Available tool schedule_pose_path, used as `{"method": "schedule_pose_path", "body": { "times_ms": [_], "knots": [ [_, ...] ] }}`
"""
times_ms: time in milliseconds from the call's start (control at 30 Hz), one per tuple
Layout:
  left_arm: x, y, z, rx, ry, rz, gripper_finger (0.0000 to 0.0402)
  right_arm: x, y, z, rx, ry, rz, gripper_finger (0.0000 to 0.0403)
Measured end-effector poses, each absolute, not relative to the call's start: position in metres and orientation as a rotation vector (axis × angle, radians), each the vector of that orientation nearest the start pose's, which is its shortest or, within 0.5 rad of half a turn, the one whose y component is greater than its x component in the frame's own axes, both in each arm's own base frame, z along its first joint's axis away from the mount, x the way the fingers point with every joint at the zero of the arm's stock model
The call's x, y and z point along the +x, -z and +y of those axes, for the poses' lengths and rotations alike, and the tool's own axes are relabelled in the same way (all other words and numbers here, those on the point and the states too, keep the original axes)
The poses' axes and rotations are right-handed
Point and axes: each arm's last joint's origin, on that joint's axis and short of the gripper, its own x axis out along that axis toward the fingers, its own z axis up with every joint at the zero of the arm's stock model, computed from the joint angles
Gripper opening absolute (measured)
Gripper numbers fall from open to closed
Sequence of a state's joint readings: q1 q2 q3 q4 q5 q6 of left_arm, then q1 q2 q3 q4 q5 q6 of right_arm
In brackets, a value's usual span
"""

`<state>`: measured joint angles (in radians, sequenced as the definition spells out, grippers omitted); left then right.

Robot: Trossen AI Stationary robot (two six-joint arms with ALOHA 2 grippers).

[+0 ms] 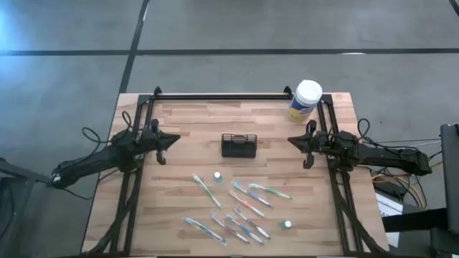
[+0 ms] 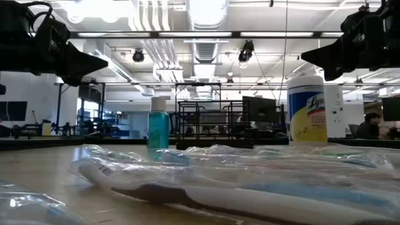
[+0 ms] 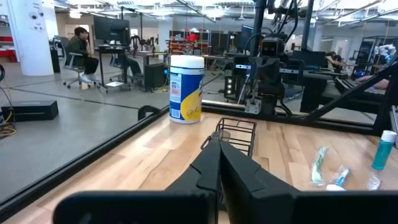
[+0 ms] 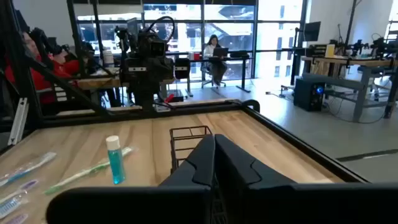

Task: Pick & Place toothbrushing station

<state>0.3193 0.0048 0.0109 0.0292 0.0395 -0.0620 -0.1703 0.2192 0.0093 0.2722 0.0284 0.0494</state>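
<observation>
- The left gripper point(image 1: 176, 140) is shut tight with nothing in it; it hangs above the table at the 9 o'clock side, with its tip aimed at the middle.
- The right gripper point(image 1: 290, 140) is shut tight too and holds nothing; it hangs at the 3 o'clock side, aimed back at the left one.
- Between the two tips, a bit toward 12 o'clock from the middle of the wooden table point(image 1: 186, 193), stands the toothbrushing station point(image 1: 239, 145); it is well apart from both grippers and nothing touches it.
- The station is a small black wire box; you can see right through its thin bars; it stands upright and looks empty; it looks light and easy to tip.
- Toward 6 o'clock lie many wrapped toothbrushes point(image 1: 244, 208), spread flat on the wood; a small teal bottle point(image 1: 217, 175) stands near them, and a second small one point(image 1: 287, 224) stands closer to 5 o'clock.
- At about 1 o'clock, by the table's back rail, stands a round wipes canister point(image 1: 306, 100) with a white lid and yellow label.
- I think the job has not started; the station is not picked up; a gripper has to open, reach it, grab it, lift it and set it down.
</observation>
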Motion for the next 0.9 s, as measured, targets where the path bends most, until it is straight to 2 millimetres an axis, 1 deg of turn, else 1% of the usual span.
{"method": "schedule_pose_path", "body": {
  "times_ms": [800,900],
  "knots": [
    [0.0927,-0.1697,0.0295,-0.055,-0.279,-0.043,0.0012,0.1093,-0.1742,-0.0196,0.013,0.197,-0.060,0.0008],
    [0.0927,-0.1697,0.0294,-0.055,-0.278,-0.043,0.0012,0.1092,-0.1747,-0.0196,0.043,0.196,-0.069,0.0008]
  ]
}}
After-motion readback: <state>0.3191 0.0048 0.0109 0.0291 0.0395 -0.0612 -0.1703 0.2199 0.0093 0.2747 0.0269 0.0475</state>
